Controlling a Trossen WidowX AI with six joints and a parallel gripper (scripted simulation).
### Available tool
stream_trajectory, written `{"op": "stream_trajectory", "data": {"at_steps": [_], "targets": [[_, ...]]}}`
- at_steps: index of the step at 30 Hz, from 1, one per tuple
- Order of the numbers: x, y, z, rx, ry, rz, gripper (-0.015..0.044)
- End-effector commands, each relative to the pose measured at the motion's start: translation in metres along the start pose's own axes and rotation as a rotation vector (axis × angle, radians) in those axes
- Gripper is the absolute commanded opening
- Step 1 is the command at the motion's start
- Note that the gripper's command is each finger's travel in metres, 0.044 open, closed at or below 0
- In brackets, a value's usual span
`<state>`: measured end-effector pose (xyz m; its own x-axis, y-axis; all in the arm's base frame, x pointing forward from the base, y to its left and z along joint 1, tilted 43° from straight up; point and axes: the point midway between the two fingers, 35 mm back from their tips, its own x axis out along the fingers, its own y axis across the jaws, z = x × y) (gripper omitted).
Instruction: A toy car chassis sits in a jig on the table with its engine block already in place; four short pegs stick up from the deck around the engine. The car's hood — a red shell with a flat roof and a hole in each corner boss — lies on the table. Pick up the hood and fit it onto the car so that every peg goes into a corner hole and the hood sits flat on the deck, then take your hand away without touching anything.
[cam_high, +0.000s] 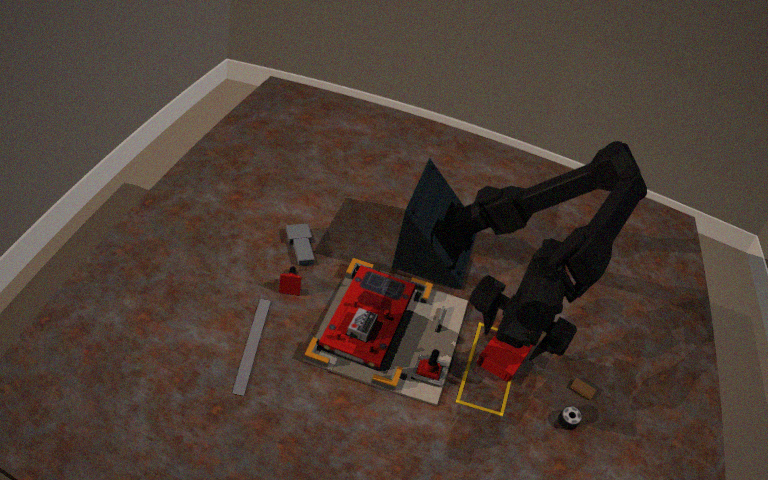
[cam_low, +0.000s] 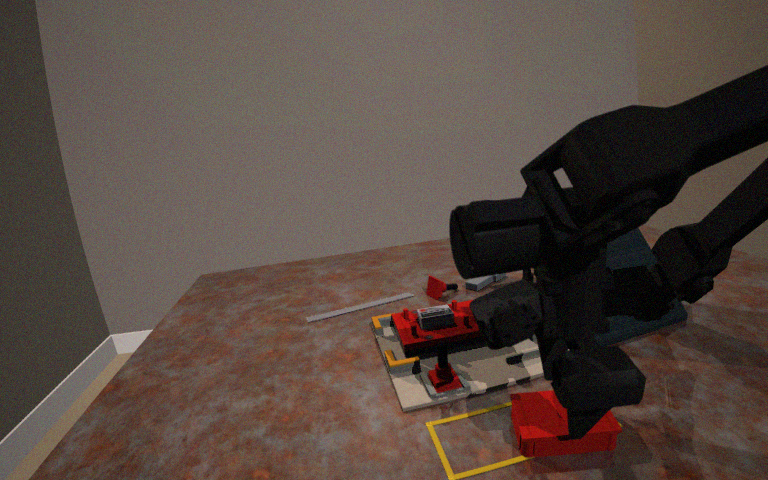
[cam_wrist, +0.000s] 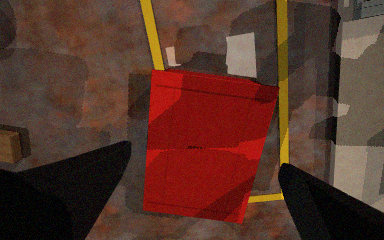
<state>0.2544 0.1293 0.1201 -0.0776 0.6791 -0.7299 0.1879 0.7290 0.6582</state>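
Note:
The red hood (cam_high: 501, 361) (cam_low: 538, 416) (cam_wrist: 200, 120) lies roof up on the table, partly over the yellow outline (cam_high: 480, 408) (cam_low: 468, 414) (cam_wrist: 282, 50) and slightly turned to it. My gripper (cam_high: 510, 345) (cam_wrist: 205, 159) is open and points down over the hood. In the wrist view one finger is on each side of it, with a gap on both sides. The red chassis (cam_high: 339, 323) (cam_low: 406, 332) sits in the jig between orange corner brackets, with the grey engine block (cam_high: 362, 323) (cam_low: 436, 318) on its deck and short pegs around it. The hood's corner holes are hidden.
A dark blue slanted panel (cam_high: 424, 220) stands behind the jig. A red clamp with a black post (cam_high: 430, 369) (cam_low: 444, 379) is on the jig board. A wooden block (cam_high: 583, 388) (cam_wrist: 10, 146) and a wheel (cam_high: 570, 416) lie right of the hood. A grey bar (cam_high: 252, 346) (cam_low: 362, 307) lies left.

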Motion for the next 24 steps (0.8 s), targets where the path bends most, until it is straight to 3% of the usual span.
{"op": "stream_trajectory", "data": {"at_steps": [1,24], "targets": [[0.003,0.001,-0.001,0.001,0.004,0.005,0.044],[0.013,0.001,-0.001,0.001,0.004,0.005,0.044]]}}
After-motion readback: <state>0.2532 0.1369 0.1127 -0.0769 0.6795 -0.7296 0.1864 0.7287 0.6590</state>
